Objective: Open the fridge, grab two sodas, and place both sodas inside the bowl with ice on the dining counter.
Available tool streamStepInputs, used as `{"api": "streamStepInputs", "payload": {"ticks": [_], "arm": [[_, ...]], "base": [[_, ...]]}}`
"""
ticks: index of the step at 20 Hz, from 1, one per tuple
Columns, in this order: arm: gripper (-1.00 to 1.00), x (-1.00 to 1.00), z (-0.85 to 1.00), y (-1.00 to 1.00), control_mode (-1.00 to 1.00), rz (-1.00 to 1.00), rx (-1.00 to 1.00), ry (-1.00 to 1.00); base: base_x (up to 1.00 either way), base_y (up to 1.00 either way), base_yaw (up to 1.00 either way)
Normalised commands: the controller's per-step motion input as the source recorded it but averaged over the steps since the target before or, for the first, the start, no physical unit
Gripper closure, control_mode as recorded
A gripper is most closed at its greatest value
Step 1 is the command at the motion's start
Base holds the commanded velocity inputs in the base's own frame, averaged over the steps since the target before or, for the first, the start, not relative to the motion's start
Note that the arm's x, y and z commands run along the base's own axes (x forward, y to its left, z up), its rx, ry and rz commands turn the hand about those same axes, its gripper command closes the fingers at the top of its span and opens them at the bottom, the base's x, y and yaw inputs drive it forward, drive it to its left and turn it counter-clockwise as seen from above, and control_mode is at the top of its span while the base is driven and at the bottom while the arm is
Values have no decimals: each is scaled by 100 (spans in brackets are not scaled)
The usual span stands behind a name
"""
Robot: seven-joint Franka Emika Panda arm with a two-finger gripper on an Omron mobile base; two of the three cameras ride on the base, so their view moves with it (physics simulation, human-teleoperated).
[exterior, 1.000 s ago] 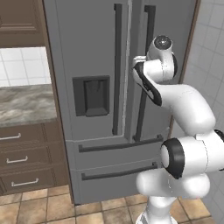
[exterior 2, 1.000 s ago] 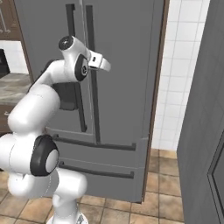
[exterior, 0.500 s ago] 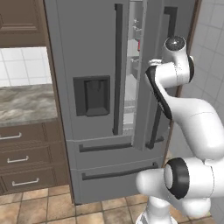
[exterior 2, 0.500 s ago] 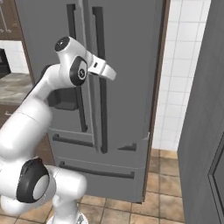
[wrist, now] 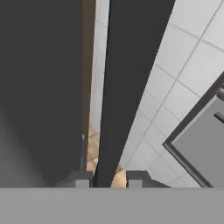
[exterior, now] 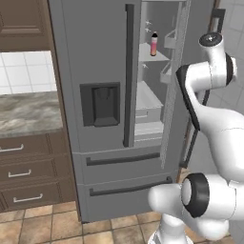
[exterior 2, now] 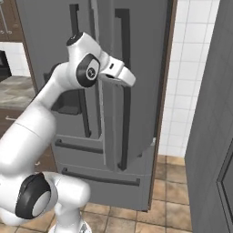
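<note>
Kitchen: tiled floor, white wall tiles, brown cabinets (exterior: 28, 171) left of the fridge (exterior: 95, 71).
Door: right fridge door (exterior 2: 136, 91) swung partly open.
Tool: the tool (wrist: 109, 178) is open around the door's dark bar handle (wrist: 127, 87).
Sodas: one bottle (exterior: 154, 44) on an upper shelf; none taken.
Left: widen door, fetch both, reach bowl.

A home kitchen: grey fridge (exterior: 102, 109), wooden drawers (exterior: 28, 174), marbled counter (exterior: 26, 112), tiled walls (exterior 2: 191, 68).
</note>
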Motion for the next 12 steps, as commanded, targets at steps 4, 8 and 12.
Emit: {"api": "streamStepInputs", "payload": {"ticks": [4,8,12], "arm": [[-100,-76,-8,-10,-100,-2,-1,-6],[-100,-100,0,-3,-100,5,0,-16],[-100,-100,2,18,-100,6,-2,-7]], "base": [[0,0,0],[0,0,0],[0,0,0]]}}
